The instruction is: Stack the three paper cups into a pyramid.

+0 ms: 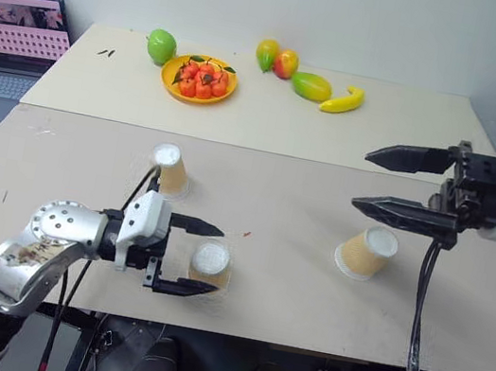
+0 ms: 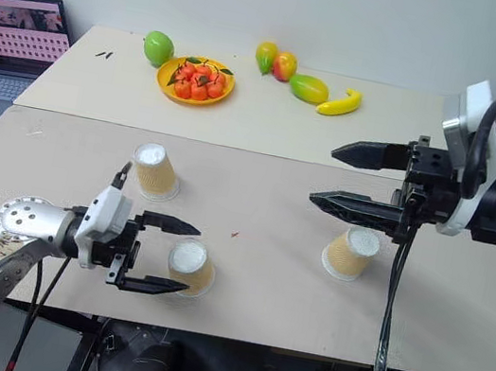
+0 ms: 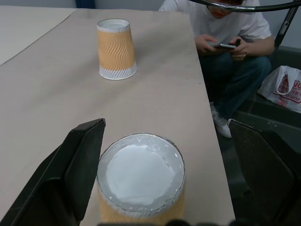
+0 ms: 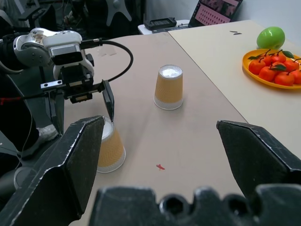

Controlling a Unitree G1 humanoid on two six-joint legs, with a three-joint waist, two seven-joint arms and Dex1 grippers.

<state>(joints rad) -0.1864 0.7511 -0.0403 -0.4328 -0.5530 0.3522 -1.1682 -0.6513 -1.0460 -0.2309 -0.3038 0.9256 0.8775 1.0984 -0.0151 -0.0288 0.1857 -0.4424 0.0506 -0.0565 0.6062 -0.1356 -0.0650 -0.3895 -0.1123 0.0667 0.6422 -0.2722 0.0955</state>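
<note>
Three paper cups stand base-up on the near table [image 1: 289, 279]. One cup [image 1: 170, 168] is at the back left and one [image 1: 368, 252] at the right. The third [image 1: 211, 264] is near the front edge, between the fingers of my left gripper [image 1: 215, 261]. That gripper is open, one finger on each side of the cup, with gaps showing in the left wrist view around the cup [image 3: 141, 176]. My right gripper [image 1: 362, 178] hangs open above the table, pointing left, up and left of the right cup and holding nothing.
On the far table are an orange plate [image 1: 169, 81] of small red fruits, a green apple [image 1: 161, 45], mangoes [image 1: 311, 86] and a banana [image 1: 343, 99]. A laptop [image 1: 13, 43] sits at the far left. A seated person [image 3: 230, 33] holds a phone beyond the table's right end.
</note>
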